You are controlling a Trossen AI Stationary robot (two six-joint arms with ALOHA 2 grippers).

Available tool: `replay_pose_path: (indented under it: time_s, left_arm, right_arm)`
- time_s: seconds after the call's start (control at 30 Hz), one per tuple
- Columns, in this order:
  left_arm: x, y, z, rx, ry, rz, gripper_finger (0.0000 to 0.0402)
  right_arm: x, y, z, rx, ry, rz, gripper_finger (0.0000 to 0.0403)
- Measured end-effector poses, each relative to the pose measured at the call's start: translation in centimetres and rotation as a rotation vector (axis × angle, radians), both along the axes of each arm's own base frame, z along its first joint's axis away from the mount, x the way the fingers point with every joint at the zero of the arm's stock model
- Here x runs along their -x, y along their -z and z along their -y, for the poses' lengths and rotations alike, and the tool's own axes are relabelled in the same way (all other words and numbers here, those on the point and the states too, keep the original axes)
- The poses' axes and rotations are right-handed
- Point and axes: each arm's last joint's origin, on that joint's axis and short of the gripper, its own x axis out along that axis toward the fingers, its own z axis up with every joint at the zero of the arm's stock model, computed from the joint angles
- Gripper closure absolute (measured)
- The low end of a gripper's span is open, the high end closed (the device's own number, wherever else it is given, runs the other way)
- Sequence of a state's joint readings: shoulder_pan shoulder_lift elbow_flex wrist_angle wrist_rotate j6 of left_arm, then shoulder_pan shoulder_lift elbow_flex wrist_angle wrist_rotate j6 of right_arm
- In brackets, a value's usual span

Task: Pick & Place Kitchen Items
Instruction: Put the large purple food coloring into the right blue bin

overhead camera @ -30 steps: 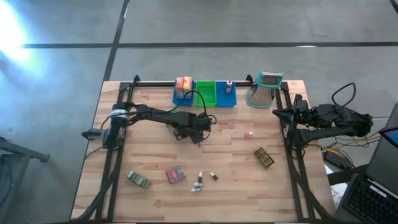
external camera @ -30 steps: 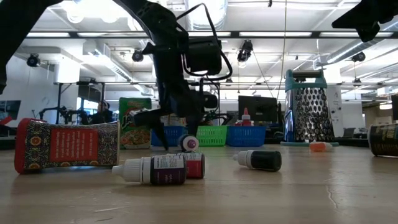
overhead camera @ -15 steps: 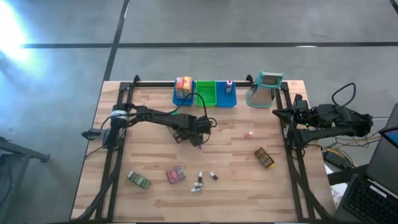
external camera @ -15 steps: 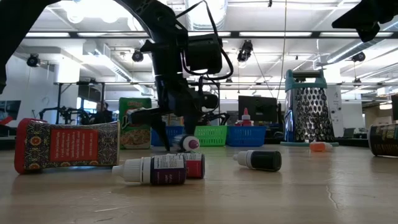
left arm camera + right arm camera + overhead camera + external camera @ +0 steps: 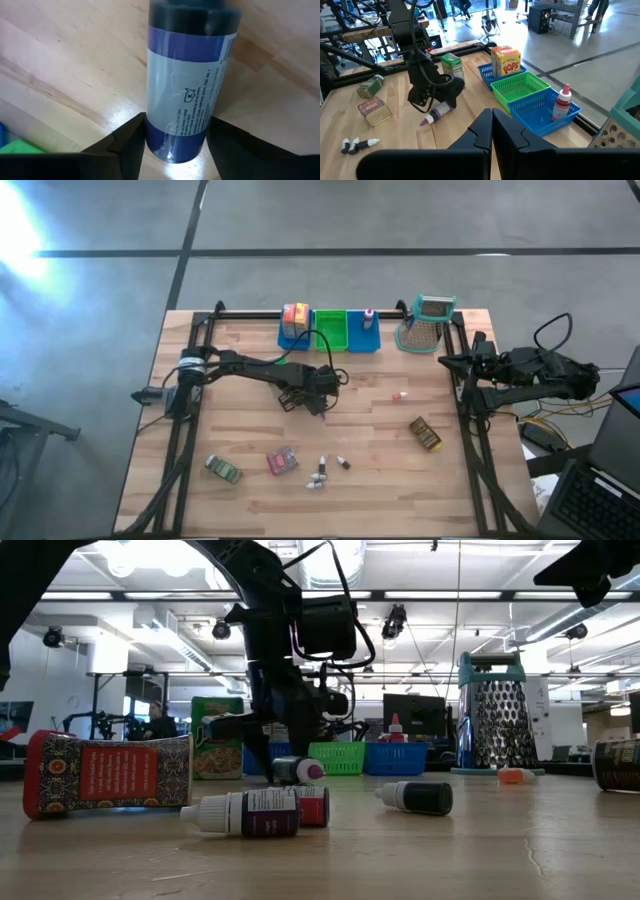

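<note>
I am seeing the left gripper (image 5: 175,145) clamping a smooth cylindrical purple-labelled bottle (image 5: 192,85) lying on the grained wooden table (image 5: 380,420); the right gripper (image 5: 492,131), far right, is sitting closed, empty.

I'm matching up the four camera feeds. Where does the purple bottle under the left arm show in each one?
High view: hidden beneath the left tool, mid-table.
Low view: purple bottle lying on the wood below the arm, left of centre.
Left wrist view: fills the centre, between the fingers.
Right wrist view: left of centre.
Shared landmark: green bin.
</note>
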State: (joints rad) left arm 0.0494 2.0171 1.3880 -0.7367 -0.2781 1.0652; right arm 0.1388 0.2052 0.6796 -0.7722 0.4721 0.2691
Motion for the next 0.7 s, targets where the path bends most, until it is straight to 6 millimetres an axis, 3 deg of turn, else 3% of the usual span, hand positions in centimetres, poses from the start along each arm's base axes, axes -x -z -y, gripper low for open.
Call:
replay_pose_path:
  time_s: [0.33,0.7]
  left_arm:
    - [0.04,0.02,0.0,0.02,-0.115,0.031,0.023]
    - [0.24,-0.01,-0.01,0.076,-0.453,0.115,0.0225]
  right_arm:
    - [0.0,0.0,0.0,0.0,0.0,0.0,0.0394]
    - [0.0,0.0,0.0,0.0,0.0,0.0,0.0394]
